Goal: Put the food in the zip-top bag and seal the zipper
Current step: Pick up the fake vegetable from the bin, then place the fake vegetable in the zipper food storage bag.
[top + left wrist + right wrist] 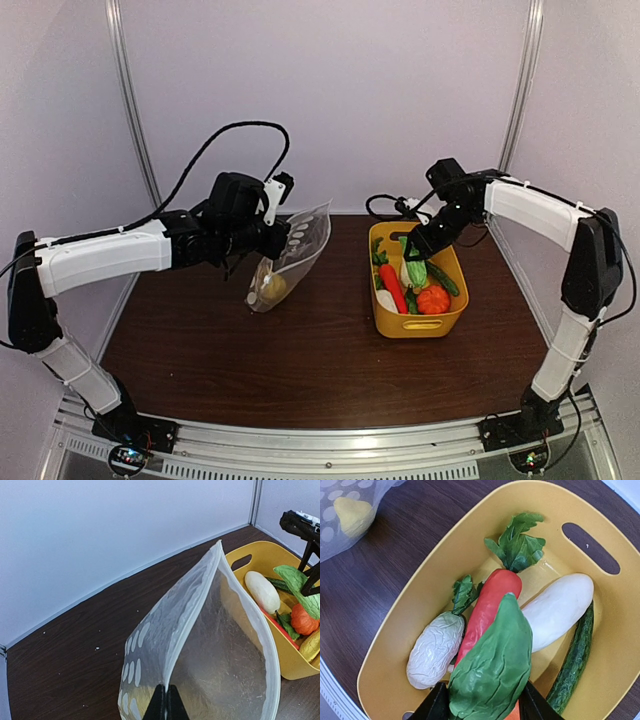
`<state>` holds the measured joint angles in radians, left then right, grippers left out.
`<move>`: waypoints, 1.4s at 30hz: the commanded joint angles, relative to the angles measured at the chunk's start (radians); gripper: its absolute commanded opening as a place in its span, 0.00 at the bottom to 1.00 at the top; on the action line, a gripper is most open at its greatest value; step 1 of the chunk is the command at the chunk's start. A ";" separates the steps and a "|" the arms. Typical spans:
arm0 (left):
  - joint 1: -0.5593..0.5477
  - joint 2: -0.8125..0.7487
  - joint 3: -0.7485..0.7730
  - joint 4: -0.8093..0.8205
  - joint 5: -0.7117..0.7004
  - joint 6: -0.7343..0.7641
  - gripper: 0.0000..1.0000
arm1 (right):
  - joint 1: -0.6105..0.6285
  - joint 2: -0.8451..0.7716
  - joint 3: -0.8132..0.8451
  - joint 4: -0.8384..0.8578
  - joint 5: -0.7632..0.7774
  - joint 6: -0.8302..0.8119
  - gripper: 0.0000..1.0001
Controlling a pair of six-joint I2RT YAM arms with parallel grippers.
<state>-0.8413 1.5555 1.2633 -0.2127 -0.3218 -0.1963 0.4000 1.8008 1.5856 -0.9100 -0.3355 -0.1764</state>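
Observation:
The zip-top bag (298,243) hangs above the table with its mouth gaping toward the basket. My left gripper (166,704) is shut on one lip of the bag, right on the pale zipper (195,605). A yellow piece (272,288) lies in the bag's bottom. Over the yellow basket (418,326), my right gripper (487,706) is shut on a leafy green (495,670), one finger pressed to each side. Under it lie more food: a red root (492,592), a white radish (560,607), a cucumber (576,660), a pale cabbage (435,650) and an orange piece (433,299).
The basket's wall (395,625) stands about a hand's width to the right of the bag on the dark wooden table (300,370). White enclosure walls close in the back and both sides. A black cable (385,207) loops in the air above the basket's back edge.

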 commanded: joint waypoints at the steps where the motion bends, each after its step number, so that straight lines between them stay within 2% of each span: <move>1: -0.001 0.011 0.010 0.001 -0.005 0.002 0.00 | -0.006 -0.055 0.021 -0.008 -0.011 -0.045 0.25; 7: -0.001 0.026 0.014 0.000 0.013 0.004 0.00 | -0.004 -0.123 0.072 0.020 -0.141 -0.091 0.24; 13: 0.000 0.029 0.019 0.021 0.065 0.000 0.00 | 0.008 -0.186 0.110 0.209 -0.310 -0.005 0.24; 17: -0.001 0.031 0.035 0.035 0.108 -0.018 0.00 | 0.046 -0.142 0.196 0.271 -0.395 0.058 0.24; 20: -0.001 0.043 0.065 0.023 0.129 -0.033 0.00 | 0.079 -0.108 0.250 0.346 -0.407 0.114 0.24; 25: -0.001 0.065 0.123 -0.029 0.154 -0.062 0.00 | 0.134 -0.024 0.356 0.374 -0.453 0.162 0.24; 30: -0.001 0.074 0.179 -0.087 0.190 -0.110 0.00 | 0.173 -0.019 0.333 0.509 -0.462 0.222 0.24; 36: -0.001 0.070 0.197 -0.093 0.277 -0.202 0.00 | 0.191 -0.082 0.197 0.741 -0.462 0.299 0.24; 42: -0.001 0.055 0.191 -0.069 0.321 -0.273 0.00 | 0.207 -0.078 0.127 0.810 -0.455 0.304 0.26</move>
<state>-0.8413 1.6230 1.4349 -0.3153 -0.0597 -0.3962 0.5957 1.7523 1.7576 -0.2115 -0.7860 0.0959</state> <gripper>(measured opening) 0.013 0.386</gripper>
